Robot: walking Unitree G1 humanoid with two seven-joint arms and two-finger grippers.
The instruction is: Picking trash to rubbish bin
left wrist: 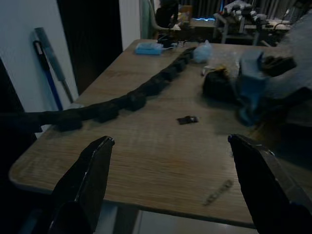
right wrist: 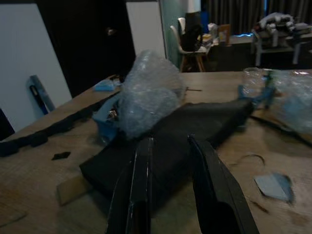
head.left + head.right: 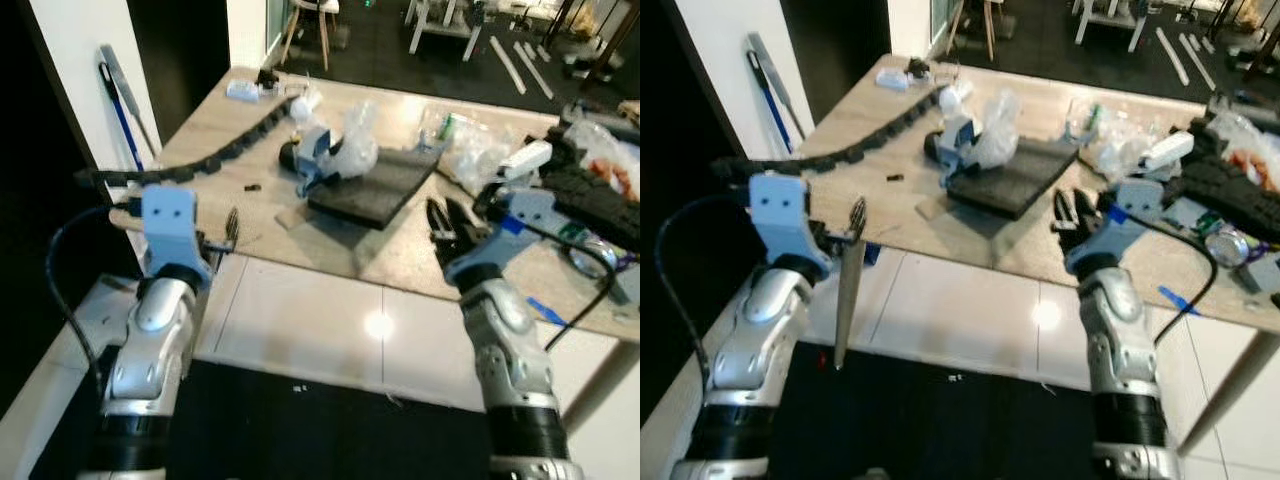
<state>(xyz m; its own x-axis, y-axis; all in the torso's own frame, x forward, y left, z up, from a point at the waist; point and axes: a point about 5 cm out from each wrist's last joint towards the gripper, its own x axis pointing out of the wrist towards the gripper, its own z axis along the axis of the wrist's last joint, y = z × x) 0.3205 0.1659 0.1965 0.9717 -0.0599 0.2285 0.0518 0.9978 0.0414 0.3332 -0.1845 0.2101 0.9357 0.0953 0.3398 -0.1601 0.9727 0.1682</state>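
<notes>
A wooden table (image 3: pixel 250 215) carries the litter. A wad of clear bubble wrap (image 3: pixel 352 145) lies on a black foam slab (image 3: pixel 385 185), next to a blue plastic piece (image 3: pixel 312 150). More crumpled clear plastic (image 3: pixel 465 145) sits further right. My right gripper (image 3: pixel 442 210) hovers over the table's near edge, pointing at the slab (image 2: pixel 195 126) and the wrap (image 2: pixel 146 97); its fingers are slightly open with nothing between them. My left gripper (image 1: pixel 170 140) is wide open and empty at the table's near left edge, facing a small black scrap (image 1: pixel 187 120).
A black cable chain (image 3: pixel 240 145) runs diagonally over the table's left side. Black rubbery clutter (image 3: pixel 590 200) and a can (image 3: pixel 1225 245) crowd the right end. A blue-handled tool (image 3: pixel 122 110) leans on the left wall. White tiles and a black mat (image 3: pixel 300 420) lie below me.
</notes>
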